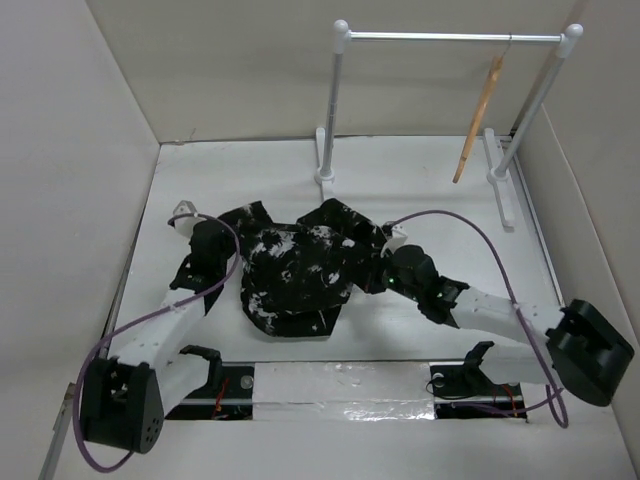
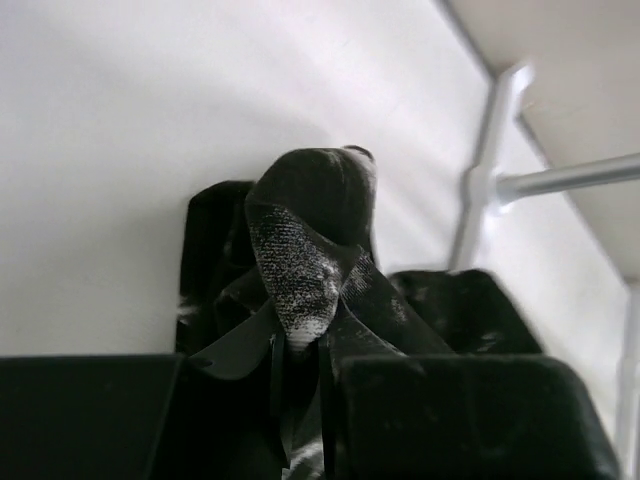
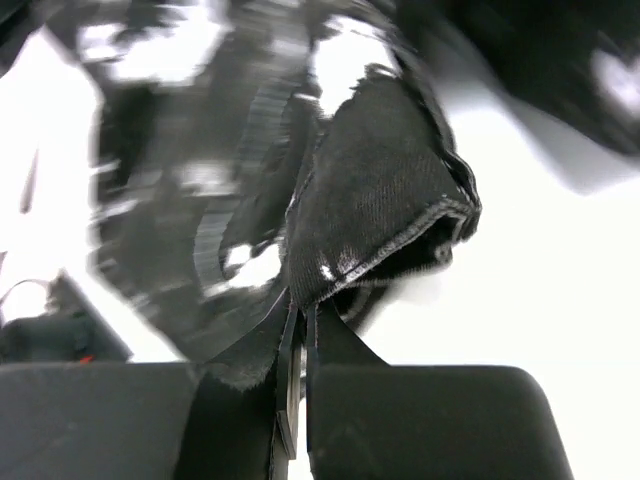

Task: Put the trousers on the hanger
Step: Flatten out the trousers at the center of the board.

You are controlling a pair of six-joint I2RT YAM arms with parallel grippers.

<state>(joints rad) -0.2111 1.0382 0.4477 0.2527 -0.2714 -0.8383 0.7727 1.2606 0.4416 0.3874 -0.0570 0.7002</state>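
Observation:
The trousers (image 1: 295, 270), black with white splatter, lie bunched in a heap at the middle of the white table. My left gripper (image 1: 222, 250) is at the heap's left edge, shut on a fold of the trousers (image 2: 300, 260) that rises between its fingers. My right gripper (image 1: 385, 265) is at the heap's right edge, shut on a hemmed edge of the trousers (image 3: 380, 190). The hanger (image 1: 478, 120), slim tan wood, hangs by its hook from the rack's bar at the back right, well beyond both grippers.
A white pole rack (image 1: 450, 38) with ball-topped posts stands at the back of the table; its left post (image 1: 333, 100) rises just behind the heap. White walls enclose the table on the left, back and right. Purple cables loop over both arms.

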